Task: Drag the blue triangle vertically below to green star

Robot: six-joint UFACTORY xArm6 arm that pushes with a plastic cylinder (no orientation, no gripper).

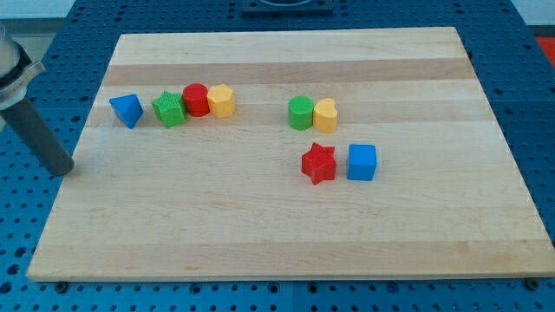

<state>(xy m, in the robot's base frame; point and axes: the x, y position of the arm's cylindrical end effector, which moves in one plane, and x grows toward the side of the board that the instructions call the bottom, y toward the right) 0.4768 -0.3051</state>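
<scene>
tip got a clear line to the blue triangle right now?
Probably yes. My tip sits at the board's left edge, below and left of the blue triangle, with bare wood between. The green star is on the triangle's far side, out of the way.

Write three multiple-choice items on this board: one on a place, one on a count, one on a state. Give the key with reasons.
1. Where is the blue triangle relative to the green star?
A. at the view's left of it
B. at the view's right of it
C. directly below it

2. How many red blocks are on the board?
A. one
B. two
C. three

3. What is my tip doing?
A. pressing the blue triangle
B. touching no block, at the board's left edge
C. resting on the blue cube

Key: 1 A, the triangle sits left of the star in the same row. 2 B, a red cylinder and a red star. 3 B, the tip stands apart, lower left of the triangle.
</scene>
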